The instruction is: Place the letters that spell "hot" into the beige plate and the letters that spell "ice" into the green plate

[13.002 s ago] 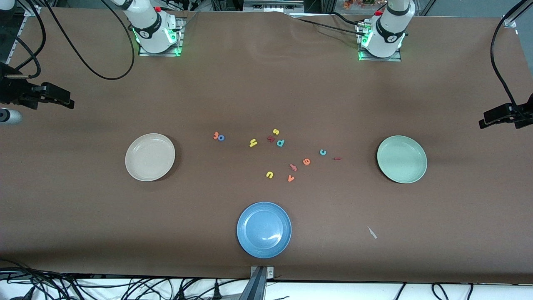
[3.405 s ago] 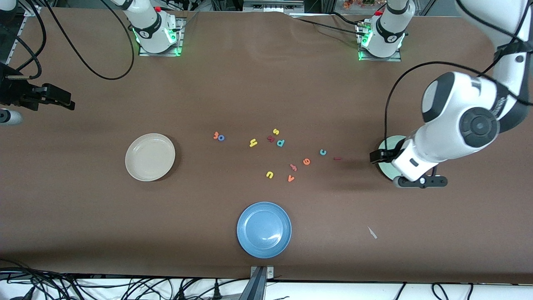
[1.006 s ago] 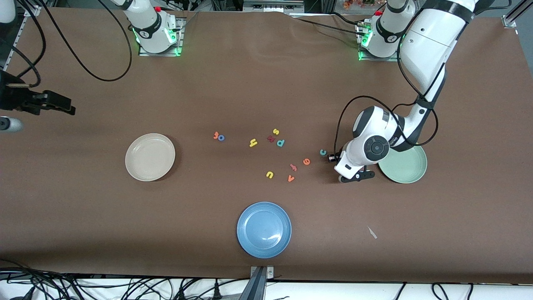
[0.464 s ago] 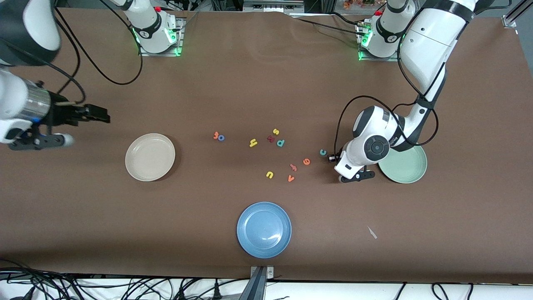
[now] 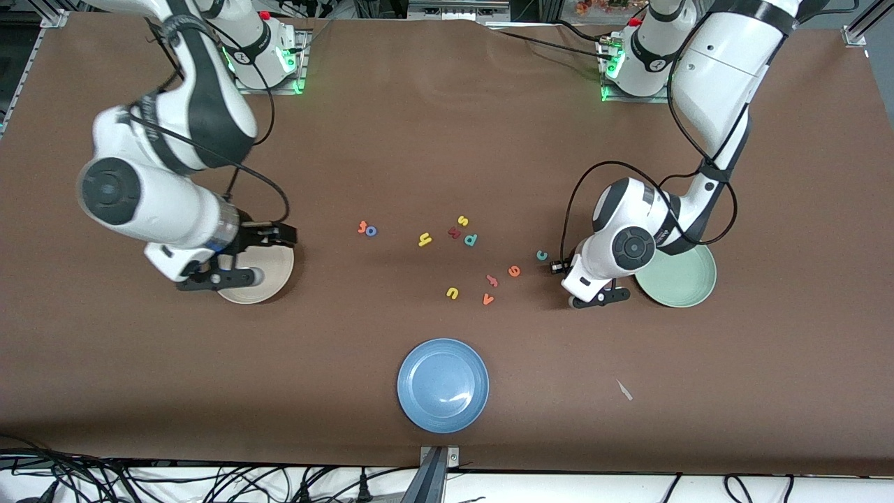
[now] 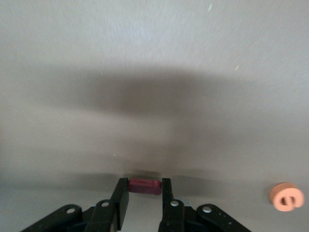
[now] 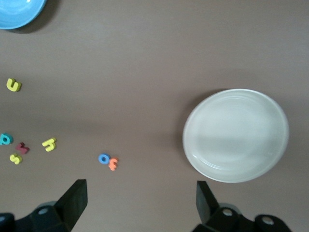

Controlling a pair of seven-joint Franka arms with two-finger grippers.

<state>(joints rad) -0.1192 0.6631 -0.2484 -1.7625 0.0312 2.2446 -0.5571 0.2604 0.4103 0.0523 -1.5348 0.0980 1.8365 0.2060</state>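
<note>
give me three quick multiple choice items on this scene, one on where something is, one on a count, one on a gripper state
1. The left gripper is
A. over the blue plate
B. down at the table beside the green plate
C. at its base

2. Plates on the table:
A. two
B. three
C. four

3. The left gripper is
A. shut on the dark red i
B. open and empty
C. shut on the teal c

Key: 1 B, the front view shows it low by the green plate. 2 B, beige plate, green, blue plate. 3 A, its wrist view shows the red bar between the fingers.

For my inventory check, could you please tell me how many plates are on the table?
3: the beige plate under the right arm, the green plate beside the left tool, and the blue plate nearest the front camera.
</note>
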